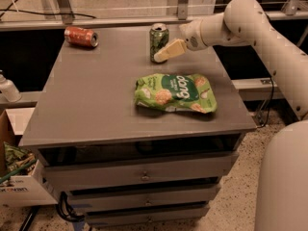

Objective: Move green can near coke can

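Observation:
The green can (158, 41) stands upright near the back middle of the grey table (96, 105). The coke can (81, 36) lies on its side at the table's back left corner, far from the green can. My gripper (166, 53) reaches in from the right on a white arm, and its pale fingertip reaches across the front of the green can's right side, low on the can.
A flat green snack bag (175, 93) lies on the table in front of the green can. The table has drawers (144, 174) below. A white bottle (7, 88) and a cardboard box (17, 177) stand at the left. My white arm (260, 28) spans the right side.

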### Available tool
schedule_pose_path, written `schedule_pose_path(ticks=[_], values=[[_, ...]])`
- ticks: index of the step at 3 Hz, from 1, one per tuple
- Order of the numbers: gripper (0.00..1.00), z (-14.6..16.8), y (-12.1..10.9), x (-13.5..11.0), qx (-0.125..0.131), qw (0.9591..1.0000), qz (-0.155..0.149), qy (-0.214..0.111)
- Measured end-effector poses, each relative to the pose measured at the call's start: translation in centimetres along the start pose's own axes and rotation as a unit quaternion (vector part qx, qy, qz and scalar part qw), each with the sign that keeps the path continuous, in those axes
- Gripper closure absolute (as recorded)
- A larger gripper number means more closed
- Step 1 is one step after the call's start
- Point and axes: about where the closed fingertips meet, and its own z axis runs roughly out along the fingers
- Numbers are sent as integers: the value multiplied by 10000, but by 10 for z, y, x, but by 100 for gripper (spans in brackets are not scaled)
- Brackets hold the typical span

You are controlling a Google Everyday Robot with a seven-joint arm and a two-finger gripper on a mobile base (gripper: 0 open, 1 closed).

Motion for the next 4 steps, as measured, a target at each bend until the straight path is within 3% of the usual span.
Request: schedule_pose_path(ticks=[1, 2, 4], values=[[18, 10, -15, 0, 73, 9998, 108, -178], [42, 19, -19, -4, 31, 9992, 215, -325], [88, 31, -16, -15, -117, 9984, 287, -465]])
